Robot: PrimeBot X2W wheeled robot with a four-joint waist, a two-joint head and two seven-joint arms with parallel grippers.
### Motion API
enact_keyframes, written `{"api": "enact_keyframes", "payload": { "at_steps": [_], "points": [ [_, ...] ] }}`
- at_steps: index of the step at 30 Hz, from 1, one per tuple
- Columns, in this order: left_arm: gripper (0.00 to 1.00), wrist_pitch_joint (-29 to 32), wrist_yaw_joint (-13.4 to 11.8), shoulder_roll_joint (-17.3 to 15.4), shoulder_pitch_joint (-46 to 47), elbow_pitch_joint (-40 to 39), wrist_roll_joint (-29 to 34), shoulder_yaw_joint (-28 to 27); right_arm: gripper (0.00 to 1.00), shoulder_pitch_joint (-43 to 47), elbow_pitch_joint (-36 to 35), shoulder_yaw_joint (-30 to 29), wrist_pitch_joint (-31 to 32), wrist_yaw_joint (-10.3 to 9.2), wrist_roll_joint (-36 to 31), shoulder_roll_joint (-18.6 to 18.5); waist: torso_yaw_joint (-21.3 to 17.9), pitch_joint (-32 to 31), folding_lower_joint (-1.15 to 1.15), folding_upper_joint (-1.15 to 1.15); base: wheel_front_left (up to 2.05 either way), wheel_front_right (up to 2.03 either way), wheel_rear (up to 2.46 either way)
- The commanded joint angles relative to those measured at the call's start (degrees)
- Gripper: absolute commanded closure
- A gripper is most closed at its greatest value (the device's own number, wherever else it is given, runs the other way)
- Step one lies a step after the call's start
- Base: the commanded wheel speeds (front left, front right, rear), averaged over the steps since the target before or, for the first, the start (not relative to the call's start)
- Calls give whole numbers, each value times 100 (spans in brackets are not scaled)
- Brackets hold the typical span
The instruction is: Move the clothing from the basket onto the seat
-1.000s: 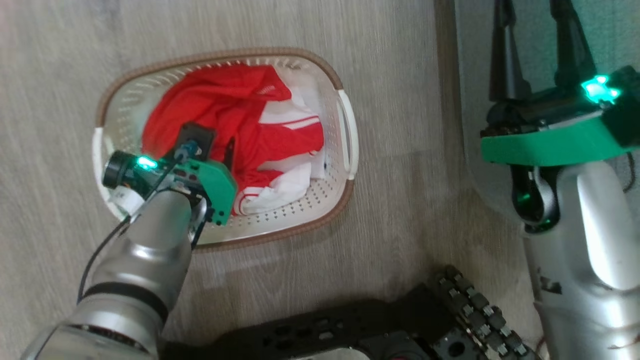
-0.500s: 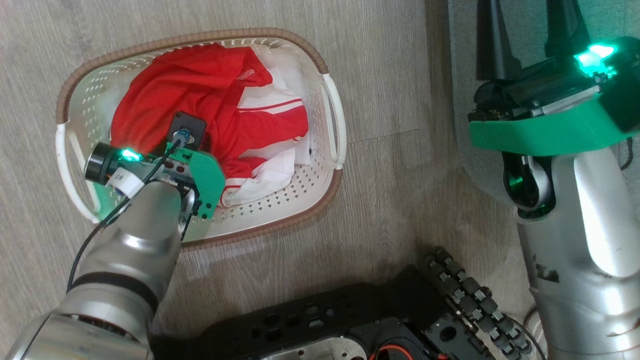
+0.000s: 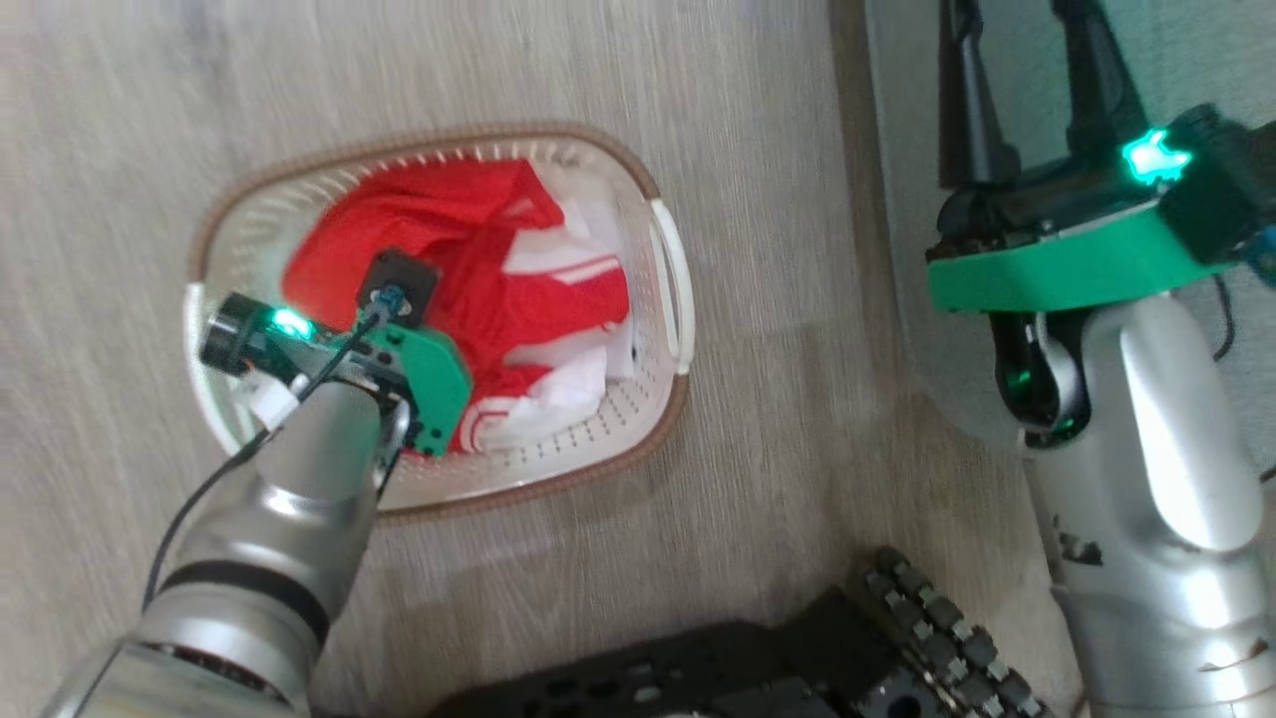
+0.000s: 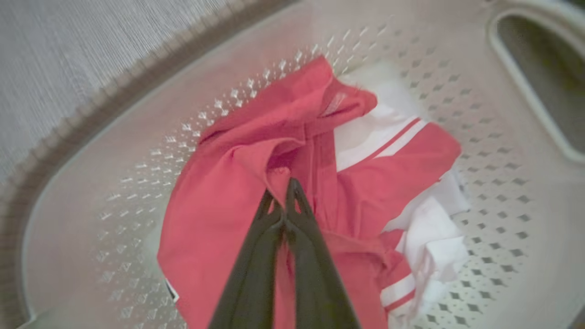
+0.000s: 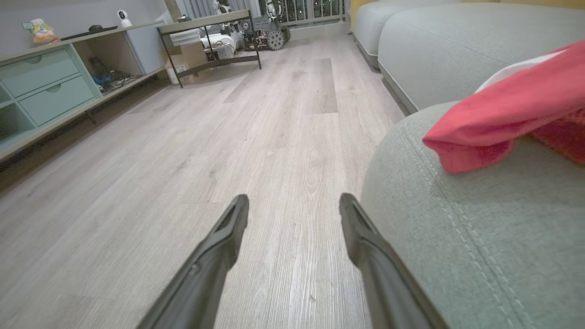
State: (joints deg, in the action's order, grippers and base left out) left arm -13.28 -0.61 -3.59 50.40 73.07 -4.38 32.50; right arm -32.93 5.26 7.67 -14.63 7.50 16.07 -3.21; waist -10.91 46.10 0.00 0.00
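Left wrist view: the left end effector (image 4: 279, 189) pinches bright red white-striped clothing (image 4: 219, 224) in the cream perforated basket (image 4: 137, 151); right end effector (image 5: 293, 200) spread.

Pale wood floor (image 5: 274, 114), teal drawers (image 5: 45, 87)

The left gripper (image 4: 280, 191) has closed — its jaws, spread a second ago, now pinch a fold of the clothing (image 4: 215, 214).

One basket (image 3: 598, 424), one seat (image 5: 480, 237), two tools (left tool (image 4: 279, 189), right tool (image 5: 294, 198)), one clothing heap (image 4: 228, 205), one lone garment (image 5: 493, 123).
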Motion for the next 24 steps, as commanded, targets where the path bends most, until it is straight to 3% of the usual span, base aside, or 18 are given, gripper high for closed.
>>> {"api": "enact_keyframes", "payload": {
  "at_steps": [1, 24],
  "points": [
    [100, -97, 51, -49, -257, -150, -114, -151, 0, 284, -69, 51, -37, -1, -51, 34, 124, -475, 0, 0, 0, 0, 0],
    [100, -171, 308, -254, -1444, -2650, -671, -579, 0, 2160, 1523, -46, -37, -1, -400, 34, 615, -4363, 0, 0, 0, 0, 0]
  ]
}}
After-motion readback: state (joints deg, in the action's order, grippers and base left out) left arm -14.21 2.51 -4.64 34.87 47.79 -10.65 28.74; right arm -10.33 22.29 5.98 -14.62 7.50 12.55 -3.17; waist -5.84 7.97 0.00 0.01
